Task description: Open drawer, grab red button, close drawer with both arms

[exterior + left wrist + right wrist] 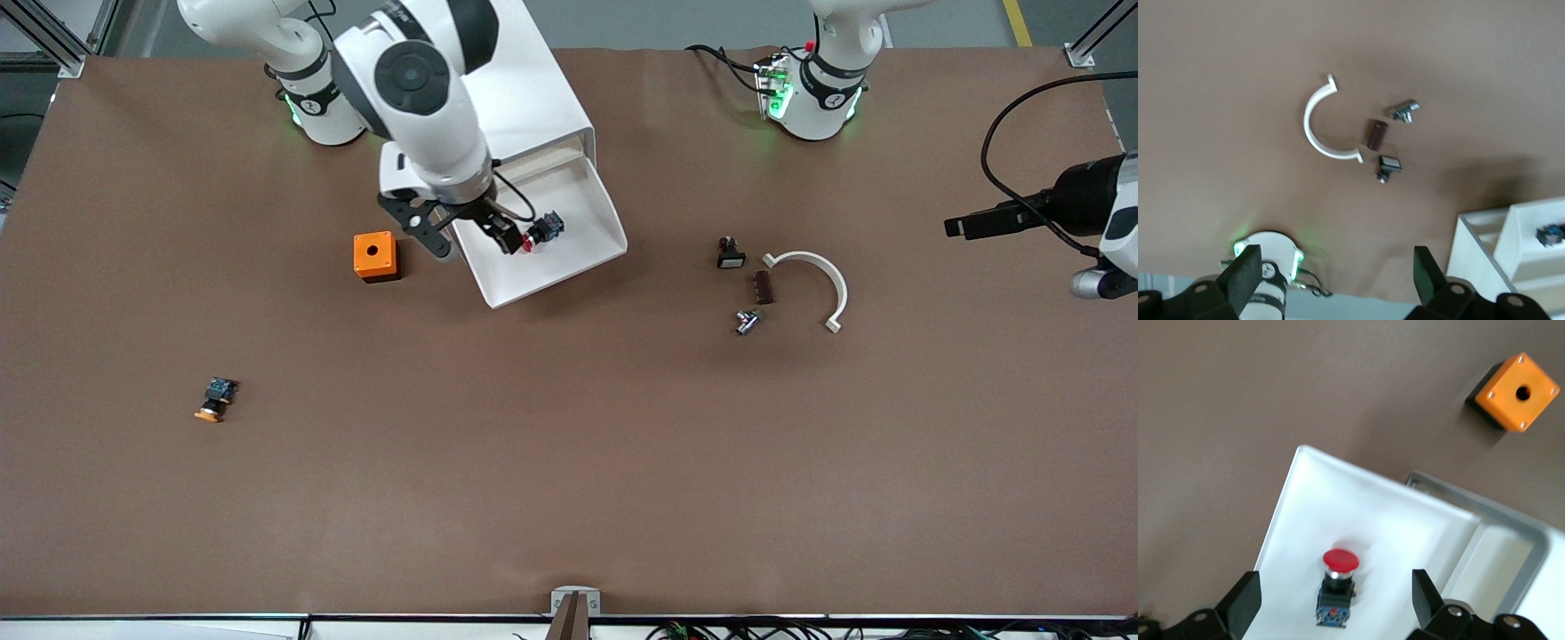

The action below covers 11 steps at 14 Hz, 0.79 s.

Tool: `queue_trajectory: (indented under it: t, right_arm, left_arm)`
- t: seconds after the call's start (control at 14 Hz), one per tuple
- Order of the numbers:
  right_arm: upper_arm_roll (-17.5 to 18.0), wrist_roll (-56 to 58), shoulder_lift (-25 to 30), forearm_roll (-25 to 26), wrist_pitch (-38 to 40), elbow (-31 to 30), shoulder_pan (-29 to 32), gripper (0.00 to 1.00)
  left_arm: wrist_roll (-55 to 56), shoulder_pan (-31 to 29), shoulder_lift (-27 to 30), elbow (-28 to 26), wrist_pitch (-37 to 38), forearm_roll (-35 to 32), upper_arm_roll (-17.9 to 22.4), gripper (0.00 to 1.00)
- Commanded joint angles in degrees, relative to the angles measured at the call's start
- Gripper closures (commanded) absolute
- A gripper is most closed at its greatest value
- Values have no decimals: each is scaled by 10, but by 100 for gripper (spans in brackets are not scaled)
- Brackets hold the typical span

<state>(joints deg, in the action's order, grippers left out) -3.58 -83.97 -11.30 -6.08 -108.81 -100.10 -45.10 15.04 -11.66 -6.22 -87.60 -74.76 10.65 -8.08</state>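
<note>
The drawer (573, 262) stands pulled out of the white cabinet (533, 98) toward the front camera. The red-capped button (540, 231) lies in it, cap toward the drawer's side nearer the orange cube. My right gripper (476, 244) hangs over the drawer, open, its fingers on either side of the button and apart from it. The right wrist view shows the button (1338, 583) on the drawer floor (1358, 513) between the open fingers (1248, 597). My left gripper (962, 227) is open and empty, up in the air at the left arm's end of the table; it shows open in the left wrist view (1336, 273).
An orange cube with a hole (374, 256) sits beside the drawer, toward the right arm's end. An orange-capped button (215, 398) lies nearer the front camera. A white arc (813, 284), a brown cylinder (763, 287) and small metal parts (747, 322) lie toward the left arm's end.
</note>
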Motion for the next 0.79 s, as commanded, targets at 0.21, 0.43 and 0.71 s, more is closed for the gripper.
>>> queue_trajectory:
  t: [0.21, 0.43, 0.71]
  right_arm:
    - [-7, -48, -11, -9, -8, 1, -32, 1]
    - [-7, -70, -23, -9, -23, 1, -48, 1]
    - [-8, -109, -53, -5, -63, 2, -75, 1]
  left_arm:
    - [-63, 43, 100, -139, -98, -37, 24, 0]
    - [-64, 105, 105, -140, -100, -47, 83, 0]
    - [-63, 134, 105, -152, -121, -69, 89, 0]
